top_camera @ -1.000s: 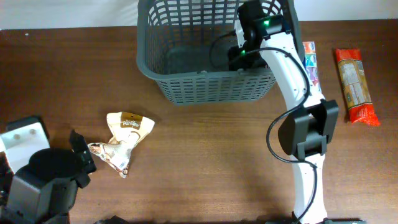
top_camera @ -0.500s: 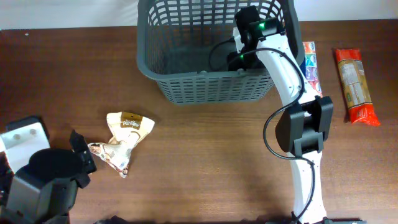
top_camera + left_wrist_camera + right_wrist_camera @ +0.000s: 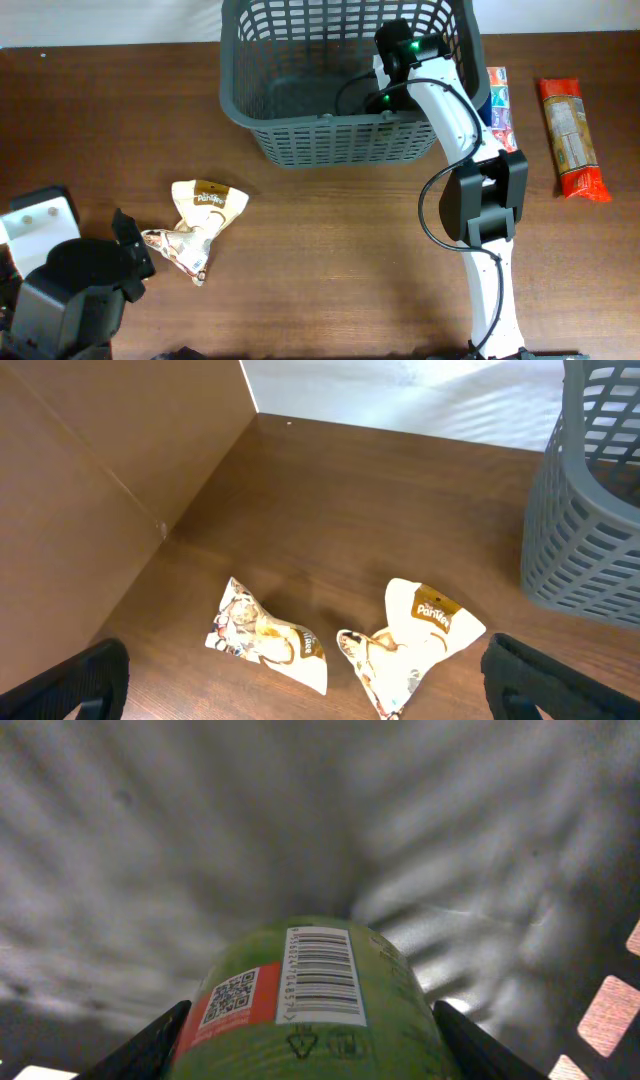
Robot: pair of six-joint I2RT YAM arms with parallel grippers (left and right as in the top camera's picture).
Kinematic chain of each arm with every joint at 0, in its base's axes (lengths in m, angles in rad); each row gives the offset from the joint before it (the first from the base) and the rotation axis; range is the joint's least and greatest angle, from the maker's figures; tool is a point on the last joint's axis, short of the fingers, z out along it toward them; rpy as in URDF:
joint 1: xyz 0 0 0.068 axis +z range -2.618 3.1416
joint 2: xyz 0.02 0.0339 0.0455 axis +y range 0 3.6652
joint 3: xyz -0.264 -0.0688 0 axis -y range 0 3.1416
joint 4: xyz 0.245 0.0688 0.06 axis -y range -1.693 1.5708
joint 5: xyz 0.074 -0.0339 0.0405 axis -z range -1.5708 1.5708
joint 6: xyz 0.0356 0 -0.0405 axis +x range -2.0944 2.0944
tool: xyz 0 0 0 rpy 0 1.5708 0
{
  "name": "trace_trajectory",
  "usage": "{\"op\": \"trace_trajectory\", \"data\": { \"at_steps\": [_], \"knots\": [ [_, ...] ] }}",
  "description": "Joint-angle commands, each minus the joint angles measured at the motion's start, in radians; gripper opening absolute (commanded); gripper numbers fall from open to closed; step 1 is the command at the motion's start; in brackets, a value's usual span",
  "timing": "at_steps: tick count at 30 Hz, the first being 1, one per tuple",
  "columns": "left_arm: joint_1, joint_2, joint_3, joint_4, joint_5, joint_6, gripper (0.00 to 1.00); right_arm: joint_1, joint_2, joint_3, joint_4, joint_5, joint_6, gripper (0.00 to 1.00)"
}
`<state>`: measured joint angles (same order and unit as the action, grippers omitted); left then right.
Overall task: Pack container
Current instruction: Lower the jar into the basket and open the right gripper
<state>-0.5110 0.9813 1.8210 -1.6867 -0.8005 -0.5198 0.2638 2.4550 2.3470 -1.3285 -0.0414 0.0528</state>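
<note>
- Toward the far edge of the brown table [image 3: 330, 260] stands the container, a large dark grey slotted basket [image 3: 340, 150], upright with its mouth open to the overhead camera.
- The right arm reaches over the basket's right side, and the right gripper [image 3: 312, 1020] is down inside it.
- From the right wrist camera, the two dark fingers press against either side of a rounded green package [image 3: 300, 990] with a barcode and a red label carrying a QR code. The grip looks firm.
- Beyond the package lies the basket's grey floor, streaked with light from the slots. Whether the package touches the floor cannot be told.
- The left gripper [image 3: 310, 680] is held high above the table's near left corner, its fingers spread wide with nothing between them.
- Two crumpled white and brown snack packets [image 3: 205, 205] [image 3: 178, 250] lie on the table just ahead of it, well apart from the basket.
- A long red packet [image 3: 570, 140] and a narrow colourful packet [image 3: 498, 100] lie to the right of the basket, outside it.
- The step in hand appears to be setting the green package down inside the basket.
- To do it well, I would bring it low before parting the fingers, so it settles rather than drops or rolls.
- Placing it close to a wall would leave floor space for the remaining packets.
- The arm should then lift straight up, keeping wrist and cable clear of the rim.
</note>
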Motion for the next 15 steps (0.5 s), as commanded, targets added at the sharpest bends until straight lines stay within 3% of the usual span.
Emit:
{"op": "trace_trajectory", "data": {
  "at_steps": [1, 5, 8, 15],
  "knots": [
    [-0.003, 0.001, -0.001, 0.0, 0.0, -0.002, 0.99, 0.003, -0.004, 0.012, 0.0, 0.009, 0.007, 0.22],
    [-0.003, 0.001, -0.001, 0.0, 0.001, -0.002, 0.99, 0.003, -0.004, 0.012, 0.0, 0.009, 0.007, 0.36],
    [-0.003, 0.001, -0.001, 0.0, 0.001, -0.002, 0.99, 0.003, -0.004, 0.012, -0.001, 0.009, 0.007, 0.53],
    [-0.003, 0.001, -0.001, 0.0, 0.001, -0.002, 0.99, 0.003, -0.004, 0.012, -0.005, 0.009, 0.007, 0.79]
  ]
}}
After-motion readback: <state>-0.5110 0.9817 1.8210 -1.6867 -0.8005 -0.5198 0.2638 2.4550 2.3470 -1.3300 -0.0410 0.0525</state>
